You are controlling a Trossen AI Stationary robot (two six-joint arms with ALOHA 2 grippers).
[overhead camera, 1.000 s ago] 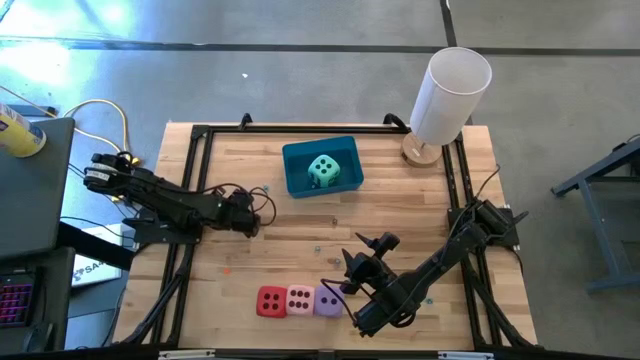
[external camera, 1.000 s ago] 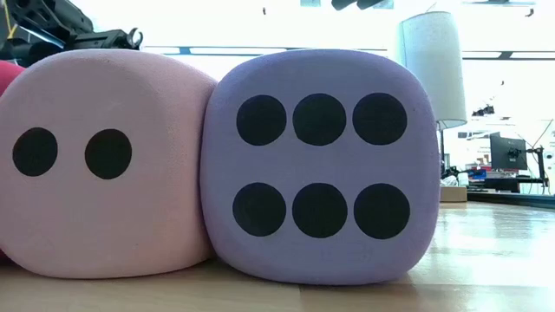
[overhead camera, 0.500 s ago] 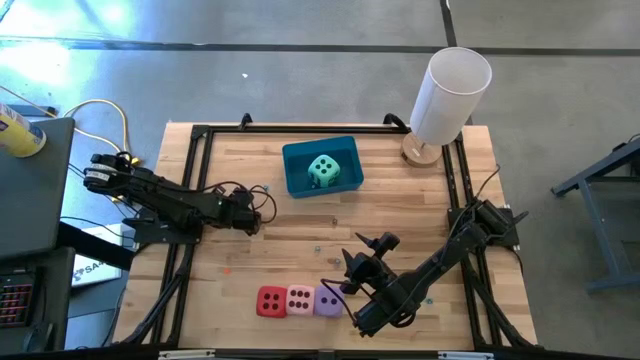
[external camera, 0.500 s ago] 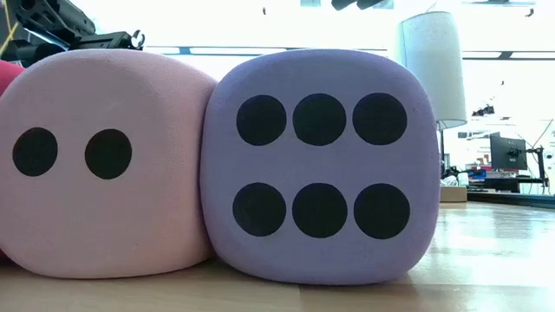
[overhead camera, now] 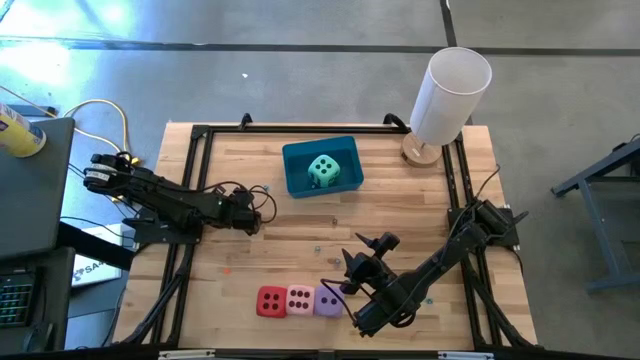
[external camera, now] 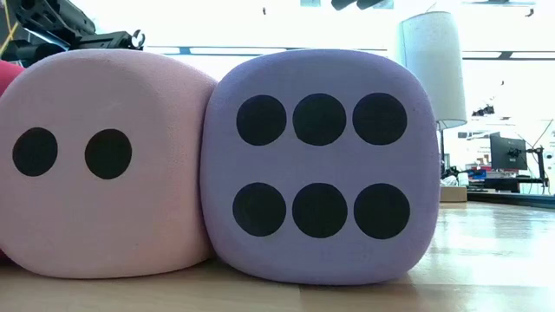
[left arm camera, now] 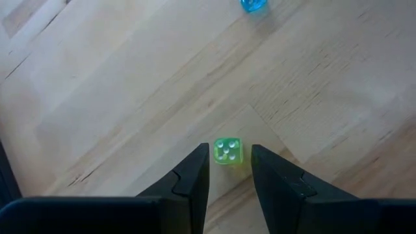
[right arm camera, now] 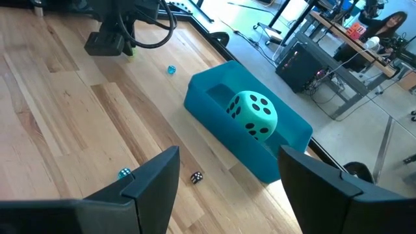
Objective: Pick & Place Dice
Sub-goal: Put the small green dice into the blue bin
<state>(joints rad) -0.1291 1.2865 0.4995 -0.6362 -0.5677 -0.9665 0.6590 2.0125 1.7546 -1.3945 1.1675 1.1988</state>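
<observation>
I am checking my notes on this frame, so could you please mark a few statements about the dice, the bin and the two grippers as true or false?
1. The teal-green die lies inside the blue bin. True.
2. The red die, pink die and purple die sit in a row. True.
3. The purple die shows two pips in the low view. False: it shows six; the pink die shows two.
4. The right gripper holds the teal-green die. False: it is open and empty, well short of the bin.
5. The left gripper has a tiny green die just ahead of its fingertips. True.
</observation>
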